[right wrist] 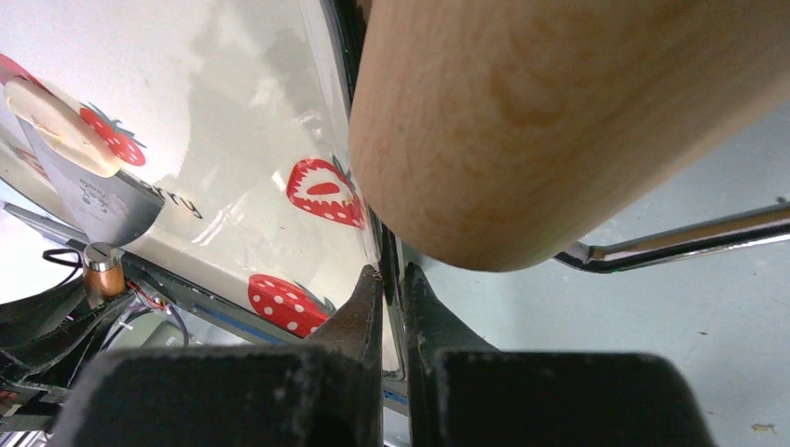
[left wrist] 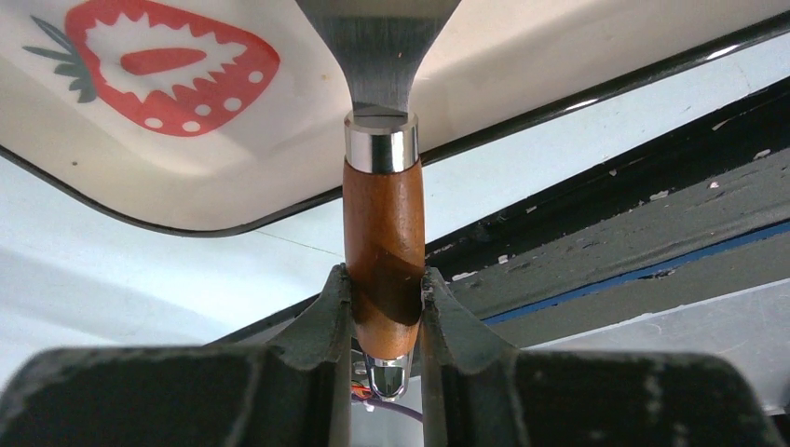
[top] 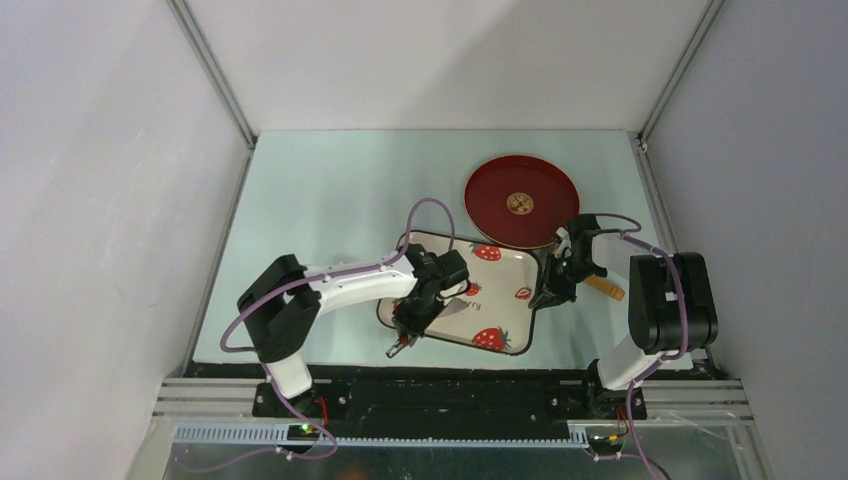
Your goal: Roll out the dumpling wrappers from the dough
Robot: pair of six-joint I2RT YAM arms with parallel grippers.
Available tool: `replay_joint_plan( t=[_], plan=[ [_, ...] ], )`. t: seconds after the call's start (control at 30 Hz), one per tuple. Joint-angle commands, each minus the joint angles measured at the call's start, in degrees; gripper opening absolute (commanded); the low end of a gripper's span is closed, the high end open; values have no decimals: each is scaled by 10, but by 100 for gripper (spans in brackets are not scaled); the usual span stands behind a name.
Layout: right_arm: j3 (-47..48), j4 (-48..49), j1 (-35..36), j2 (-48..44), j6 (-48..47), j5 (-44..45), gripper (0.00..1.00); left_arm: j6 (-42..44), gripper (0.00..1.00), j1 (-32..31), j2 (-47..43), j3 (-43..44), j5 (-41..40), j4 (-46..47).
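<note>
Along the near edge of the tray (top: 503,288), the left gripper (left wrist: 384,284) is pinching the scraper (left wrist: 382,209) while the right gripper (right wrist: 392,279) is clamping its right rim.

We find the plate (top: 495,195) at one o'clock from the tray (top: 505,288), the rolling pin (top: 606,289) at three o'clock, and dough (right wrist: 56,126) on the scraper (right wrist: 98,203) over it.

Round red plate (top: 495,195) far-right on pale green table (top: 320,190) | white rectangular strawberry-print tray (top: 505,275) just nearer | left gripper (top: 405,335) at tray's near-left edge, apparently holding brown tool handle (top: 397,350) | right gripper (top: 553,290) at tray's right rim, tan wooden cylinder (top: 606,288) beside
</note>
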Motion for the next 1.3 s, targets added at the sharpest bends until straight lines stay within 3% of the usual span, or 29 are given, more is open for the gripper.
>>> replay_joint_plan(
  t=[0.0, 0.33, 0.83, 1.27],
  plan=[
    [-1, -7, 14, 9, 14, 25, 0, -6, 0, 6, 11, 34, 0, 67],
    [-1, -7, 16, 9, 15, 27, 0, -12, 0, 15, 1, 19, 8, 75],
    [0, -6, 15, 9, 14, 24, 0, -27, 0, 16, -104, -123, 17, 47],
    [0, -7, 14, 6, 13, 19, 0, 9, 0, 16, -28, -53, 14, 39]
  ],
)
